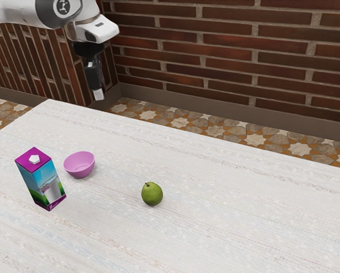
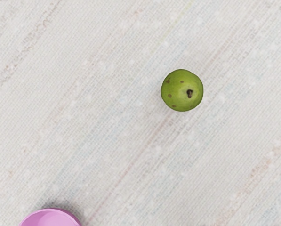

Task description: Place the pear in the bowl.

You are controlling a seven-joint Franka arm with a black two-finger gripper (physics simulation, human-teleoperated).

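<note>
High in the exterior view, the black gripper (image 1: 97, 94) hangs above the table's far edge, well clear of both pear and bowl; how its jaws stand cannot be made out. The green pear (image 1: 152, 194) stands on the table with its stem up, to the exterior view's right of the pink bowl (image 1: 80, 164). No contents show inside the bowl. From above, the wrist view has the pear (image 2: 181, 90) on the pale surface and part of the bowl (image 2: 51, 218) cut off at the picture's edge.
A purple and blue drink carton (image 1: 41, 179) stands upright close to the bowl, on the exterior view's left. The whitish table (image 1: 238, 210) carries these objects, and a brick wall (image 1: 232, 57) rises beyond its far edge.
</note>
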